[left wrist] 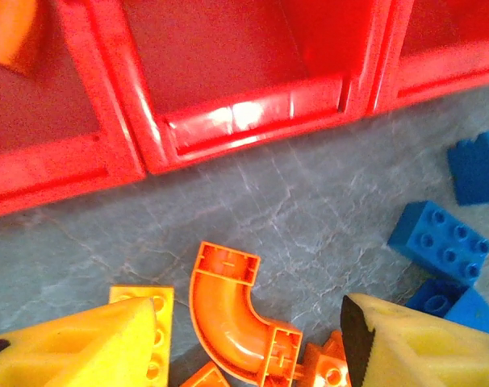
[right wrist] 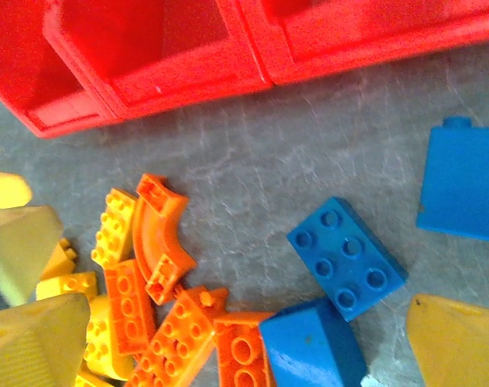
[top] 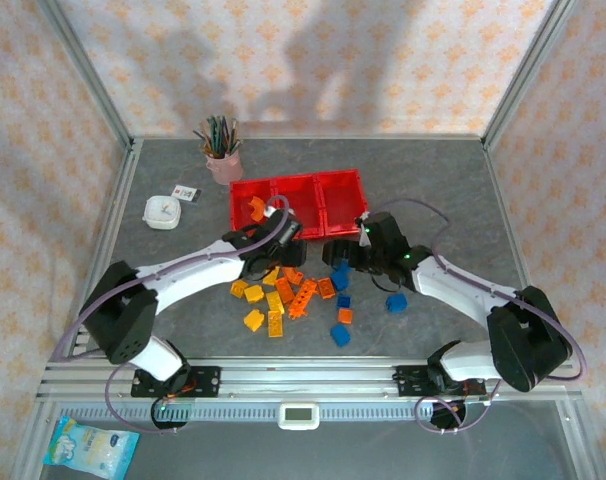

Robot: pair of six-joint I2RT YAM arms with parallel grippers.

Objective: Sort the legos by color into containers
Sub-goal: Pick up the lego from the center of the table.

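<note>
Three joined red containers [top: 298,200] stand at mid-table; the left one holds an orange brick [top: 255,210]. In front of them lie scattered legos [top: 283,295] in orange, yellow and blue. My left gripper [top: 267,262] hovers open over the pile's back-left part. In its wrist view the gripper [left wrist: 248,343] has the curved orange piece [left wrist: 228,310] between its yellow fingers [left wrist: 91,347], not touching it. My right gripper [top: 335,256] is open over the pile's right side. Its wrist view shows the gripper [right wrist: 244,347] above orange bricks [right wrist: 176,339] and a blue brick [right wrist: 313,347].
A pink cup of pens [top: 223,160] stands behind the bins' left end, with a white round object [top: 163,212] and a small card [top: 186,191] to the left. Blue bricks [left wrist: 442,240] lie right of the left gripper. The two grippers are close together.
</note>
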